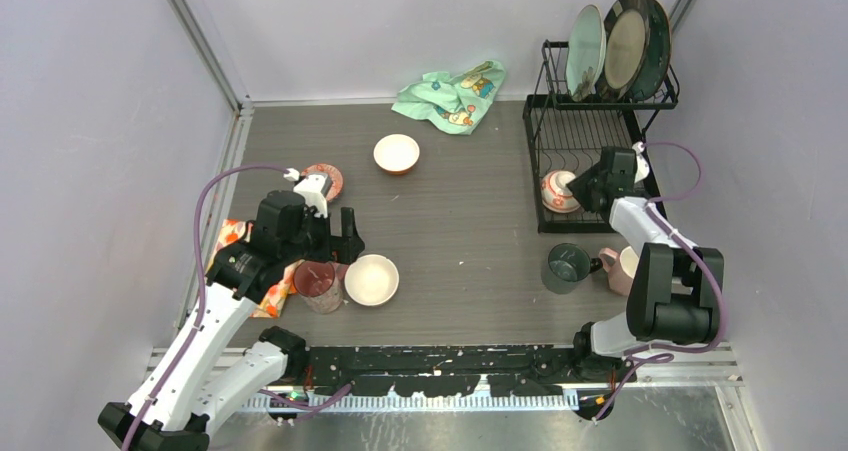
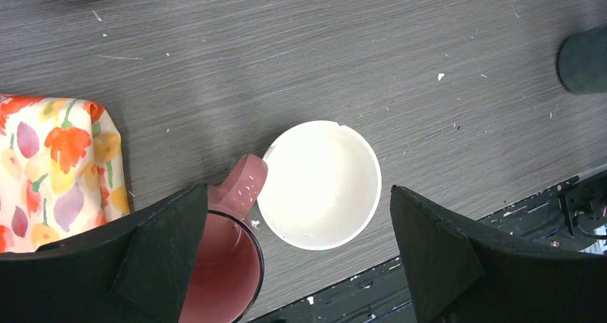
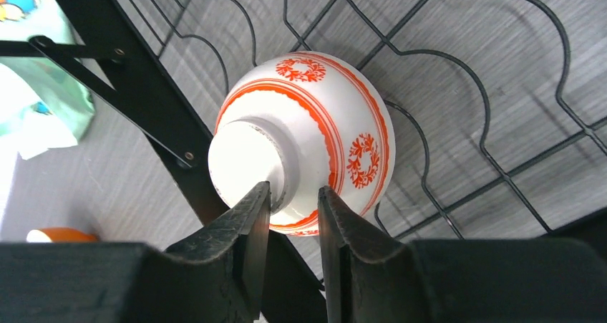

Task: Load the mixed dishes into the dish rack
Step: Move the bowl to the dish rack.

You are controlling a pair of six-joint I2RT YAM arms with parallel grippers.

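Step in hand: settling the white ceramic bowl with red wreath bands (image 3: 308, 122) in the lower basket of the black wire two-tier dish rack (image 1: 527, 161), which stands at 2 o'clock on the grey wood-grain table (image 1: 470, 221).
Where the bowl is: inside the basket, toward its 8 o'clock corner in the top view. It lies tilted, foot ring up, its side on the wavy wires.
Right gripper (image 3: 293, 190): jaws narrow, astride the foot ring; I cannot tell whether they pinch it or merely flank it.
Left gripper (image 2: 297, 194): released, jaws wide, hovering over a plain white round bowl (image 2: 320, 185) and a pink glazed cup (image 2: 222, 273) at 7 o'clock.
Already racked: three round plates (image 1: 627, 43), upright in the upper slots.
Doing it well: probably best to keep any pinch square on the ring wall rather than its lip. Let the wires carry the bowl on two sides before letting go, then draw straight back off the foot so the fingers drag nothing.
Risk: the glazed foot looks slick, and a skewed grip could roll the bowl against the rack's frame bar.
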